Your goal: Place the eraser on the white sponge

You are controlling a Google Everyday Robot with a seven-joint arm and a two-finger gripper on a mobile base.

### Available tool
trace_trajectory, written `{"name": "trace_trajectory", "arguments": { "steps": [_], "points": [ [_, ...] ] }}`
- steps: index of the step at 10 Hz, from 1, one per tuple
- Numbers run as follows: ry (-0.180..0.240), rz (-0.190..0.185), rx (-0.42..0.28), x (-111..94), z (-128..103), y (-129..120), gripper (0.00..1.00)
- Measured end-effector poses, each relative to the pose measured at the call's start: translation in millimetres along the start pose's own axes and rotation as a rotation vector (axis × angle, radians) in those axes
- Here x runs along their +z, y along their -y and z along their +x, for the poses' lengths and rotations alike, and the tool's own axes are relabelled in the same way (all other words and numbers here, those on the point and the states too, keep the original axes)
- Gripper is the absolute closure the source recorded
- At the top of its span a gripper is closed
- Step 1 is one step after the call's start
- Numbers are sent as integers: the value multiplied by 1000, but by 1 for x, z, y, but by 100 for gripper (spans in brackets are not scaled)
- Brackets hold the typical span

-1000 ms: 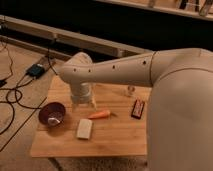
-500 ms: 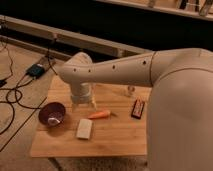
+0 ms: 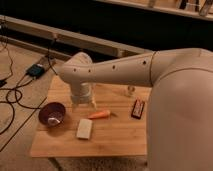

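The eraser (image 3: 138, 108), a small black block with red-orange edging, lies flat on the right part of the wooden table (image 3: 115, 142). The white sponge (image 3: 84, 128), a flat off-white pad, lies left of the middle near the front. My white arm reaches in from the right and bends down at the table's back left. The gripper (image 3: 83, 103) hangs there well above the tabletop, behind the sponge and well to the left of the eraser. It holds nothing that I can see.
An orange carrot (image 3: 100, 114) lies between the gripper and the sponge. A purple bowl (image 3: 52, 113) stands at the left edge. A small pale cup (image 3: 130, 91) stands at the back. Cables and a dark box (image 3: 37, 70) lie on the floor to the left.
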Motion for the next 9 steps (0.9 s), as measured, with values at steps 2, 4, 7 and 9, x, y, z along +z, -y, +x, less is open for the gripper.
{"name": "trace_trajectory", "arguments": {
  "steps": [2, 4, 7, 9],
  "points": [
    [2, 2, 7, 0, -2, 4, 35],
    [27, 31, 65, 0, -15, 41, 35],
    [50, 51, 125, 6, -33, 89, 35],
    [74, 51, 155, 13, -46, 126, 35]
  ]
}}
